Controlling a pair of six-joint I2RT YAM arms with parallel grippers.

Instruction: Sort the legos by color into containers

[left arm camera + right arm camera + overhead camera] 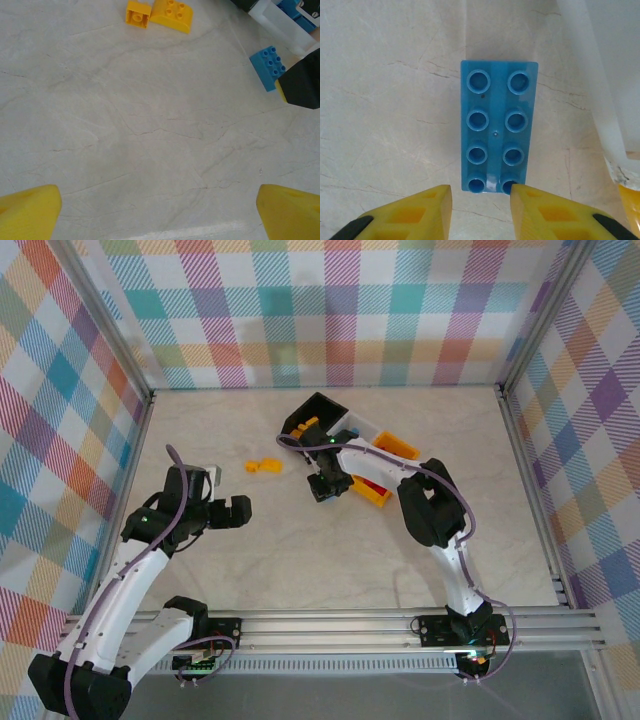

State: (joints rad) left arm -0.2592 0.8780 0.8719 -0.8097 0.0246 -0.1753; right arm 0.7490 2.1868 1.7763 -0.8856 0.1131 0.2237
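A light blue lego point(497, 132), two studs by four, lies flat on the table. My right gripper point(480, 200) hovers at its near end with the jaws a narrow gap apart and nothing between them. The right fingertip point(525, 197) overlaps the brick's near corner. In the left wrist view the same blue lego point(268, 66) lies beside the black right gripper point(302, 85). Two yellow legos point(137, 13) point(171, 15) lie further left. My left gripper point(160, 215) is wide open over bare table. The containers stand in a row: black point(318, 412), white point(355, 430), yellow-orange point(397, 447).
The white bin's wall point(605, 75) rises just right of the blue lego, and blue bricks point(295, 10) lie inside that bin. A red piece point(372, 483) and a yellow one point(372, 496) lie by the right gripper point(328, 487). Checkered walls enclose the table.
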